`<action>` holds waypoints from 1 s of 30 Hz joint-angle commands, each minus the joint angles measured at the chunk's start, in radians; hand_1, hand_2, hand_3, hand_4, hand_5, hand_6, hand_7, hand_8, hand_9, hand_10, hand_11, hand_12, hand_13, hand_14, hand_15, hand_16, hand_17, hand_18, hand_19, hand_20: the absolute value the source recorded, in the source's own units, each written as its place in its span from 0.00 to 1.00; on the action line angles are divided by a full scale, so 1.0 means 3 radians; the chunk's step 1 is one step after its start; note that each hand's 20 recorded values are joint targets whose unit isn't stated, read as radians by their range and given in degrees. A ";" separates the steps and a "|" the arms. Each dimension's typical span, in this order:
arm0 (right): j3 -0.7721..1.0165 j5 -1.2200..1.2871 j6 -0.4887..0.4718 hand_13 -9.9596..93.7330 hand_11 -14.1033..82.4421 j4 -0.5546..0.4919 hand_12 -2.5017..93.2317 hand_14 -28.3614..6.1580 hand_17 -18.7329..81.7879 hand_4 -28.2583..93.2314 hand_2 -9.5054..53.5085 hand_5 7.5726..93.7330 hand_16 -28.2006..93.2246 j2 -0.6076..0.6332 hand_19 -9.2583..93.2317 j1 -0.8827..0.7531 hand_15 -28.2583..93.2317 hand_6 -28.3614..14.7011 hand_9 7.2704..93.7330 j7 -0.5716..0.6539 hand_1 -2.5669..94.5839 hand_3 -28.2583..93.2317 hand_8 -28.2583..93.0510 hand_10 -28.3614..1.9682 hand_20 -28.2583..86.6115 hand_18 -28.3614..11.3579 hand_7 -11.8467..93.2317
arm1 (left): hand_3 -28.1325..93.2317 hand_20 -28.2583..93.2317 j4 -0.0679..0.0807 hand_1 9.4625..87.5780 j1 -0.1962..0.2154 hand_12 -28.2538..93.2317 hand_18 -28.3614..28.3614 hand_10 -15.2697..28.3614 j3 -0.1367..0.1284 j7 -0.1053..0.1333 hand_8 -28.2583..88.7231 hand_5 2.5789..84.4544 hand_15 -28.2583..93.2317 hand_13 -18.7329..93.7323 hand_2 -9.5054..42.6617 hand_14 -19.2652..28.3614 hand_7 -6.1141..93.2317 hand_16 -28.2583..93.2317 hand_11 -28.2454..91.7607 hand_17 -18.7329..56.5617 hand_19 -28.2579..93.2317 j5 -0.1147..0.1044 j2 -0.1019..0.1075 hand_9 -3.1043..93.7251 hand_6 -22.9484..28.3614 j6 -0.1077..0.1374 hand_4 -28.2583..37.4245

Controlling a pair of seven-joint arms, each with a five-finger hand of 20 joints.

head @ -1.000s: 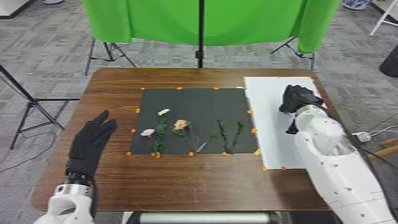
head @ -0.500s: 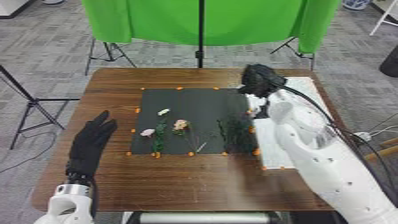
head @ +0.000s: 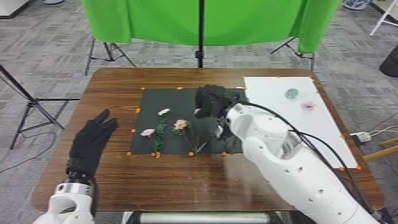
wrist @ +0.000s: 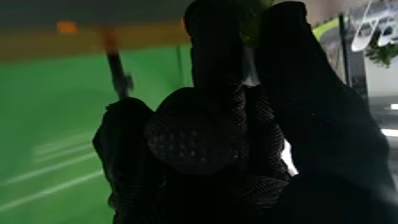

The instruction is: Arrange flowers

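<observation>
Just swung off the white sheet (head: 269, 90) and across the desk (head: 204, 185): the right arm (head: 271, 150), with the right hand (head: 211, 101) over the far right part of the dark mat (head: 182, 100); mostly closed, loaded or not, impossible to tell. Probably back for another piece, the sheet being the likely place of arrangement. Well apart at the desk's left, the left hand (head: 89, 145), open and straight. On the mat, a leafy green stem (head: 159, 137), a pink flower (head: 147, 132), a peach flower (head: 180, 124) and, beyond, a white flower (head: 163, 112). In the way, the arm itself, with some risk of brushing loose stems. On the sheet, now uncovered, a pink blossom (head: 308, 106), then a green piece (head: 291, 93). Behind the desk, green cloth (head: 142, 22) and a black stand (head: 200, 52).
</observation>
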 commanded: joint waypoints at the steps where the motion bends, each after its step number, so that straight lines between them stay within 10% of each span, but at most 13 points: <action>1: -0.0047 -0.0089 -0.0087 0.97 0.23 0.0090 0.46 0.81 0.84 0.14 0.00 0.82 0.52 -0.0018 1.00 -0.0118 0.73 0.65 0.94 -0.0011 0.67 0.63 0.35 0.66 0.71 0.50 0.29 | 0.76 0.37 0.0029 0.16 0.0026 0.33 0.70 0.66 0.0011 -0.0032 0.20 0.46 0.29 0.43 0.17 0.72 0.10 0.25 0.33 0.29 0.24 0.0013 0.0003 0.46 0.55 -0.0061 0.06; 26: 0.0237 -0.0051 -0.0318 0.95 0.41 -0.0054 0.28 0.78 0.83 0.11 0.00 0.68 0.52 0.0035 1.00 -0.0083 0.74 0.65 0.83 -0.0030 0.40 0.71 0.17 0.51 0.72 0.47 0.25 | 0.76 0.37 0.0033 0.16 0.0028 0.33 0.70 0.66 0.0000 -0.0001 0.20 0.46 0.29 0.43 0.16 0.72 0.10 0.25 0.33 0.28 0.24 0.0027 -0.0015 0.46 0.55 -0.0107 0.08; 30: 0.0524 -0.0032 0.0121 0.95 0.41 -0.0158 0.28 0.76 0.83 0.11 0.00 0.68 0.52 0.0154 1.00 -0.0045 0.73 0.65 0.84 0.0031 0.36 0.71 0.18 0.49 0.72 0.46 0.24 | 0.76 0.37 0.0033 0.16 0.0017 0.33 0.70 0.66 -0.0002 0.0003 0.20 0.46 0.29 0.43 0.16 0.72 0.10 0.25 0.33 0.28 0.24 0.0029 -0.0012 0.46 0.55 -0.0111 0.08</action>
